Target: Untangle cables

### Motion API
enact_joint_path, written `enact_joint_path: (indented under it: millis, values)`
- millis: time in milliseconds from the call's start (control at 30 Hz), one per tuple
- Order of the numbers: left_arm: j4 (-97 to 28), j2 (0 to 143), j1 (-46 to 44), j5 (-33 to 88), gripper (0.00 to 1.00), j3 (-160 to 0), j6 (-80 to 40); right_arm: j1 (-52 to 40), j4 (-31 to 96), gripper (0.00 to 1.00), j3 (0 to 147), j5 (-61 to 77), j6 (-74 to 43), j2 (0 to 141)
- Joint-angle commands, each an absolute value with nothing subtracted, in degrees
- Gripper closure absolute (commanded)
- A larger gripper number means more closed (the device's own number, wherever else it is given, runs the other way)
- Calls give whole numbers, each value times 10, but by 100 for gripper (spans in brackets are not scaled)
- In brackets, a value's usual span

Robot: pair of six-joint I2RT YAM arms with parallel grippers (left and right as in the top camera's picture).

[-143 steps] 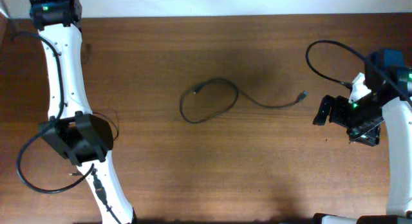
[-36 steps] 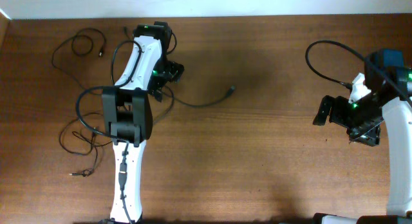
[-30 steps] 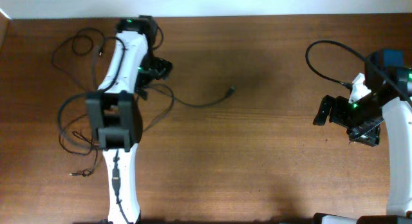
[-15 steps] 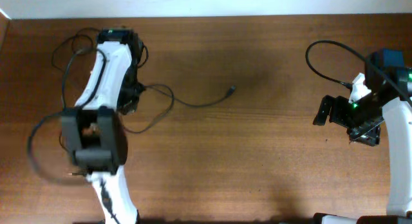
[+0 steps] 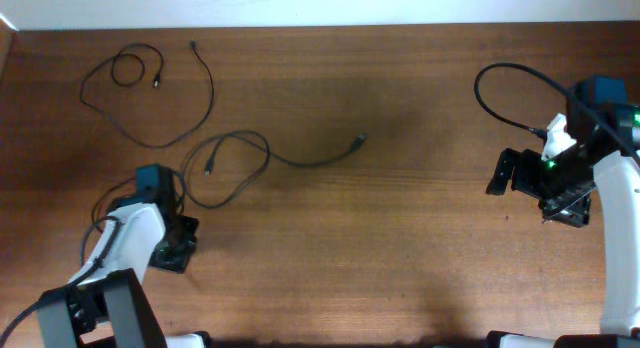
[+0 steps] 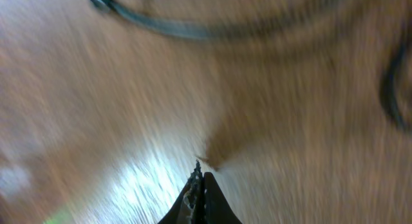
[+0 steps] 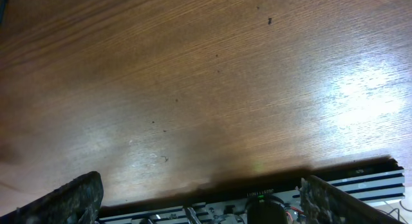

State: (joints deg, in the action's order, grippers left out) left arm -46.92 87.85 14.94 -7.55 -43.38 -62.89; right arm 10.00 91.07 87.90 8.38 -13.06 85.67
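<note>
Three thin black cables lie on the wooden table, one partly under my left arm. Another cable [image 5: 205, 93] curls at the far left, with a small loop and a plug near the back edge. The third cable [image 5: 262, 153] loops left of centre and trails right to a plug [image 5: 360, 140]. My left gripper [image 5: 176, 251] is shut and empty at the front left, just below that loop. Its closed tips [image 6: 198, 180] hang over bare wood, and a blurred stretch of cable [image 6: 193, 29] runs across the top of that view. My right gripper [image 5: 503, 173] is open and empty at the far right, with both fingers spread wide [image 7: 203, 192].
The thick black wire [image 5: 505, 83] of the right arm arches over the table at the back right. The left arm's own wire [image 5: 100, 213] loops near the front-left corner. The table's back edge [image 5: 320, 26] meets a white wall.
My left arm has swung back from the far left of the table to the front-left corner, uncovering two of the cables. The right arm has not moved.
</note>
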Motion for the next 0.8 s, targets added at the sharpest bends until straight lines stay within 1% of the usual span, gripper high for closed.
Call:
enact_joint_path:
  millis: [0,167,233,300,333,367,400,467,533,567,600,667,700,767]
  values:
    - [-451,880,210,-148,98,-429,-634,102,910,2,880,79,-129,852]
    - [-336,880,302,-155,92,-429,-634,102,910,2,880,79,-129,852]
    - [-300,880,337,-152,91,-429,-633,102,910,2,880,79,-129,852]
    - [-285,880,356,-149,93,-429,-634,102,910,2,880,79,-129,852]
    - [-262,880,362,-163,91,-429,-633,102,910,2,880,79,-129,852]
    - [-239,880,372,-176,93,-430,-613,102,910,2,880,79,-129,852]
    - [-235,880,382,-152,100,-437,-573,102,910,2,880,79,-129,852]
    - [-288,877,388,13,100,-456,-492,102,910,2,880,79,-129,852]
    - [-365,854,388,157,100,-472,-492,102,910,1,880,79,-129,852]
    - [-416,828,388,202,100,-479,-491,102,910,2,880,79,-129,852]
    - [-456,798,388,208,100,-482,-491,102,910,2,880,79,-129,852]
    - [-490,740,386,211,100,-481,-491,102,910,1,880,79,-129,852]
    - [-479,721,376,208,100,-481,-491,102,910,1,880,79,-129,852]
    - [-422,712,340,159,100,-479,-492,102,910,2,880,79,-129,852]
